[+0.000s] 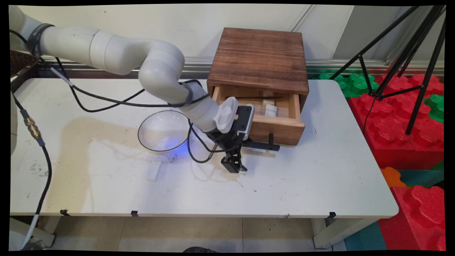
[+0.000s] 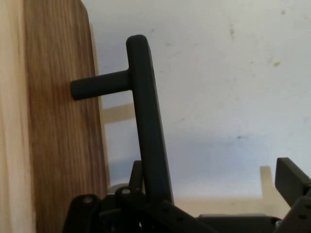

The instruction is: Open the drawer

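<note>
The white arm reaches in from the upper left and bends down in front of a dark wooden box (image 1: 258, 58) that stands at the back of the white table (image 1: 320, 177). The box's drawer (image 1: 280, 124) is pulled out toward the near side, and inside it lie a few small pale blocks (image 1: 271, 107), side by side. A black bar handle (image 1: 265, 144) runs along the drawer's front face, held off the wood by short posts. The gripper (image 1: 234, 164) hangs just in front of the handle's left end, pointing down at the tabletop, with its tips close to the surface. In the hand view the handle (image 2: 148, 131) runs up the picture from the gripper's linkage, one post joining it to the brown drawer front (image 2: 63, 145) on the left. One finger (image 2: 291, 182) stands far off at the right edge, and bare table shows between it and the bar, so the fingers are spread wide; the other finger sits down by the bar, and whether it touches the bar cannot be told. Left of the gripper, near the arm's wrist, a white bowl (image 1: 161, 131) rests on the table, apart from the drawer. Black cables (image 1: 106, 101) loop from the arm over the table behind the bowl
</note>
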Robot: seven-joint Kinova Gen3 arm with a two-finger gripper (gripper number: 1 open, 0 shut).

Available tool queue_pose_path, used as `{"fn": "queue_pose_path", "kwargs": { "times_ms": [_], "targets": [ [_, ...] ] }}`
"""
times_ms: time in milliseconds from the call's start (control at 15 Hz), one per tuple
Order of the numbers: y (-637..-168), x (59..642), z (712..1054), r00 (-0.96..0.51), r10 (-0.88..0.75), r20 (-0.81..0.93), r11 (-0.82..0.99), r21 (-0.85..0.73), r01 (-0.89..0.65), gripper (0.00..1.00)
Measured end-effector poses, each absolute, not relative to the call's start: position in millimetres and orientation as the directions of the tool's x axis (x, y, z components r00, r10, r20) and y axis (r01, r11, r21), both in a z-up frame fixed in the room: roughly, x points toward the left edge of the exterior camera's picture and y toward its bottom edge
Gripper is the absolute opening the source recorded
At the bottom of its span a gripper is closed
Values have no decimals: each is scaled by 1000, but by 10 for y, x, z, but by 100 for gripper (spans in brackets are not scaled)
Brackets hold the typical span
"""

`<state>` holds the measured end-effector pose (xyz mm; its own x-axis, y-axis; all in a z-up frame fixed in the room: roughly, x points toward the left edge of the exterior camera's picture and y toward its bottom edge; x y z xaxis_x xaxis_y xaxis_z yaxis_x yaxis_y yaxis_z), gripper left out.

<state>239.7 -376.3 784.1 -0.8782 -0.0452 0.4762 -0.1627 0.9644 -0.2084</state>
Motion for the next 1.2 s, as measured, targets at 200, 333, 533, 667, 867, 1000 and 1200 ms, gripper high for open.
{"fn": "queue_pose_path", "kwargs": {
  "times_ms": [200,333,533,667,867,1000,1200],
  "targets": [
    [-3662,2369,7841,-875,-43,482,967,-201,-158,100],
    [-3601,2353,7842,-874,-41,484,968,-196,-155,100],
    [-3499,2324,7845,-871,-37,490,971,-189,-148,100],
    [-3430,2306,7847,-870,-34,493,972,-185,-143,100],
    [-3312,2275,7853,-867,-30,498,975,-177,-135,100],
    [-3229,2259,7855,-865,-28,501,976,-172,-132,100],
    [-3111,2242,7854,-863,-27,505,978,-164,-127,100]
  ]
}}
